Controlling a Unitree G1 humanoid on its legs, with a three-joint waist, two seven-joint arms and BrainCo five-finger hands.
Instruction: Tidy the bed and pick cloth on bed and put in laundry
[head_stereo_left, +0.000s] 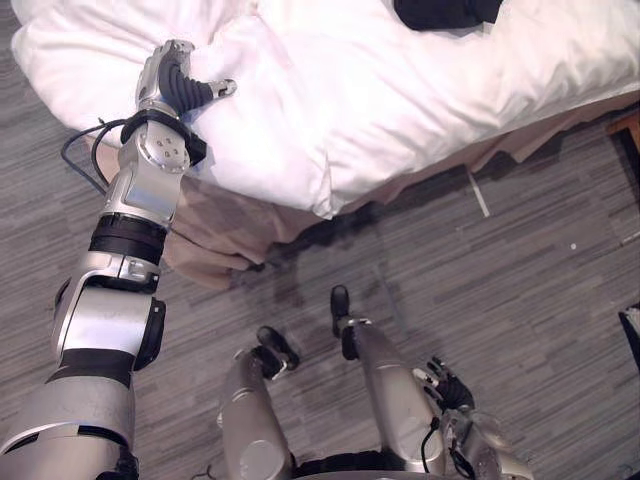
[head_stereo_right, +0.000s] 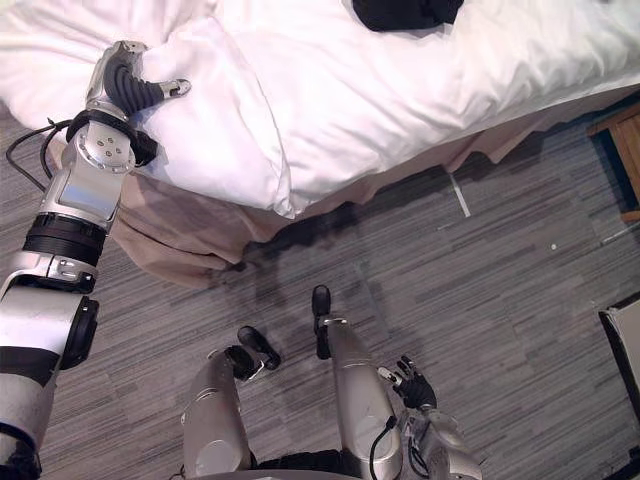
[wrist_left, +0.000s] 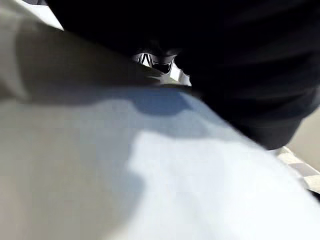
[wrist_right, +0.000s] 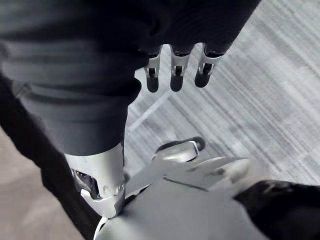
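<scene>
The rumpled white duvet (head_stereo_left: 400, 90) is bunching under the left hand (head_stereo_left: 170, 80), though I cannot tell its grip.

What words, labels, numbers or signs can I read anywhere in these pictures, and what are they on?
There is no readable text in any view.
white duvet: plain, no print.
dark cloth lying on the duvet: no label shows.
left hand and right hand: no marking that can be read.
grey floor: no sign or number.
</scene>
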